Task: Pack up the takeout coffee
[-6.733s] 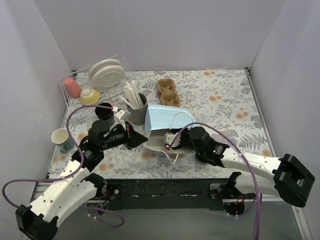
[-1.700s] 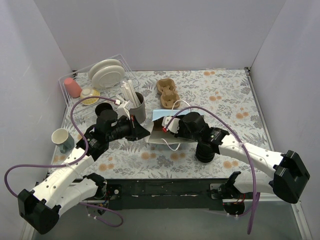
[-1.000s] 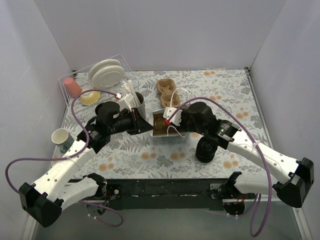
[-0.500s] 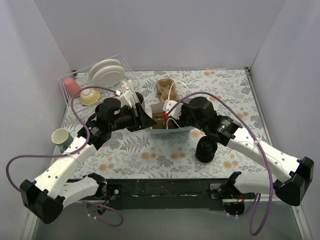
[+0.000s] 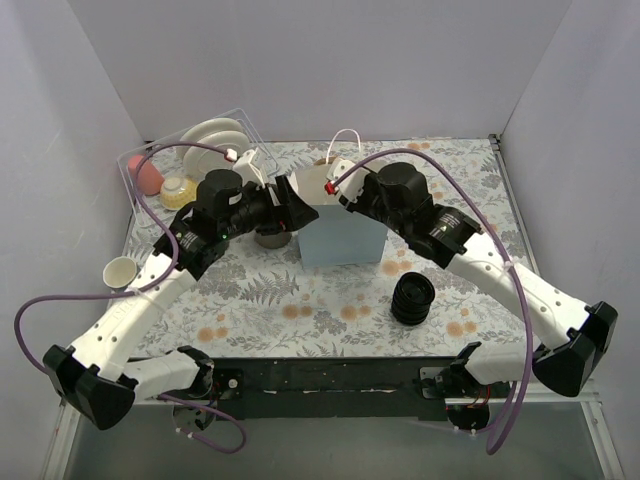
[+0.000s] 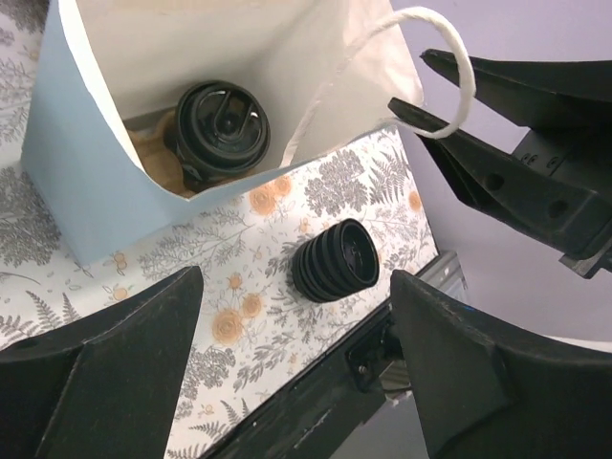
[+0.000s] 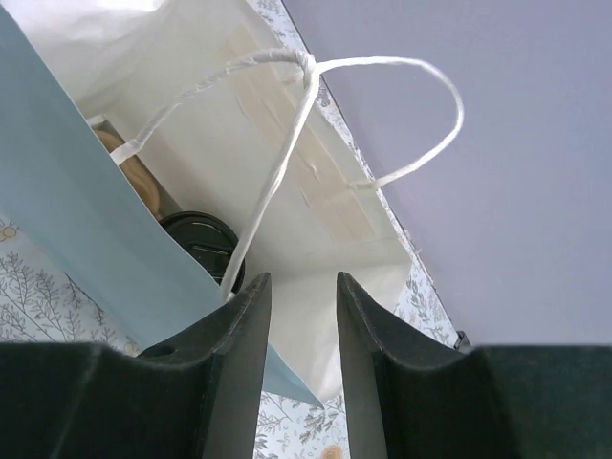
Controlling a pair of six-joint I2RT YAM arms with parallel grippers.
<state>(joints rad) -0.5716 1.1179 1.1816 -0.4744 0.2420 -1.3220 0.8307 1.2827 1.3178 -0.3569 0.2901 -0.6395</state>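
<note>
The takeout coffee (image 6: pixel 222 124), a black cup with a black lid, stands inside the light-blue paper bag (image 5: pixel 342 238), beside a brown cardboard carrier (image 6: pixel 153 161). Its lid (image 7: pixel 196 234) also shows in the right wrist view. The bag stands upright at the table's middle with its mouth open. My left gripper (image 5: pixel 293 205) hovers at the bag's left top edge, jaws wide open and empty (image 6: pixel 296 277). My right gripper (image 5: pixel 335 188) is over the bag's mouth, its fingers apart (image 7: pixel 301 277). The white cord handle (image 6: pixel 449 67) stands free of the right fingers.
A ribbed stack of black lids (image 5: pixel 412 298) lies right of the bag, toward the front. A white cup (image 5: pixel 120 270) stands at the left. The dish rack (image 5: pixel 135 160) at the back left holds plates (image 5: pixel 215 145), a pink cup (image 5: pixel 146 176) and a bowl (image 5: pixel 180 188).
The bag has gone from lying on its side to standing upright, further back. My left gripper has opened and let go of the bag's edge. Both arms rose.
</note>
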